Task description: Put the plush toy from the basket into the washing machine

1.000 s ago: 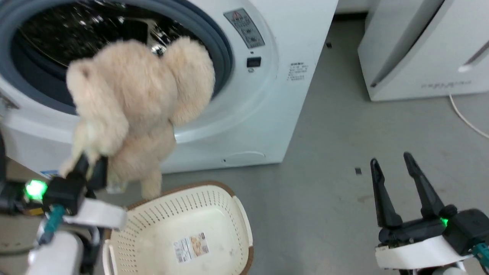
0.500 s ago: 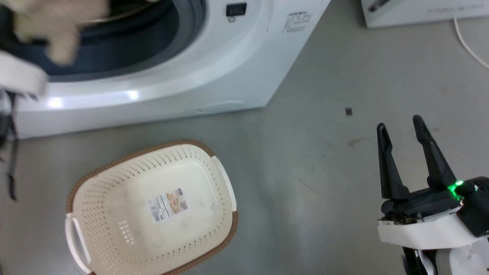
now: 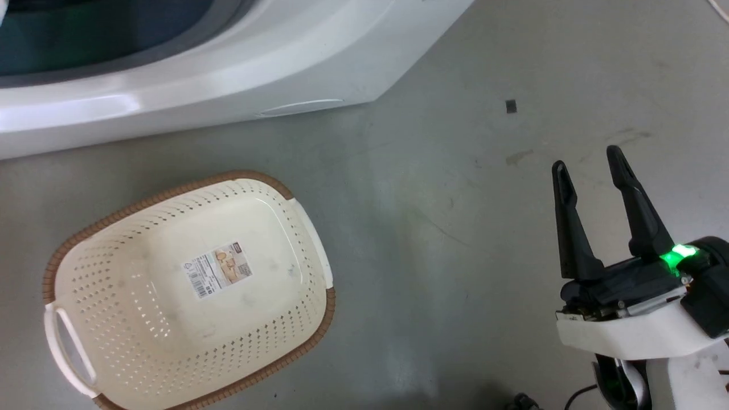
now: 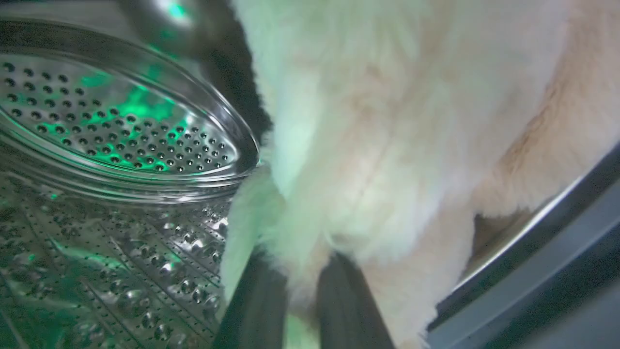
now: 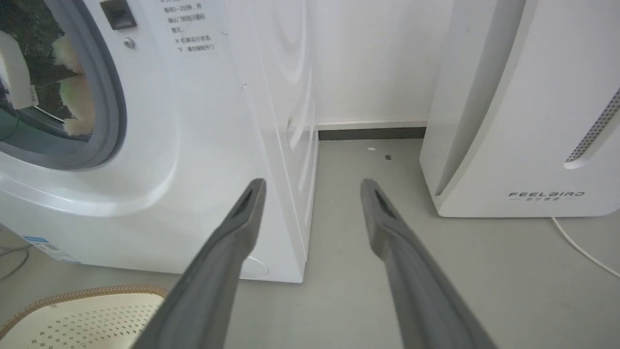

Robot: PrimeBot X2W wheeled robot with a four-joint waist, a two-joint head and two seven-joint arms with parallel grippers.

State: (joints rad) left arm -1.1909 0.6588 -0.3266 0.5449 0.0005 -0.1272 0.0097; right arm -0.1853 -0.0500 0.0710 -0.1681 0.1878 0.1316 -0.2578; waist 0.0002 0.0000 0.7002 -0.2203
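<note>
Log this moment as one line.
left gripper shut on plush toy inside washing machine | right gripper open, holding nothing | basket without toy

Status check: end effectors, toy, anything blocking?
Left end effector shut on plush toy, inside washing machine. Right end effector open, empty. No obstruction seen.

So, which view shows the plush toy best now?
The left wrist view: the plush toy is large there, its fur between the jaws of the left gripper, inside the steel drum. The right wrist view shows a small patch of it through the porthole of the washing machine.
</note>
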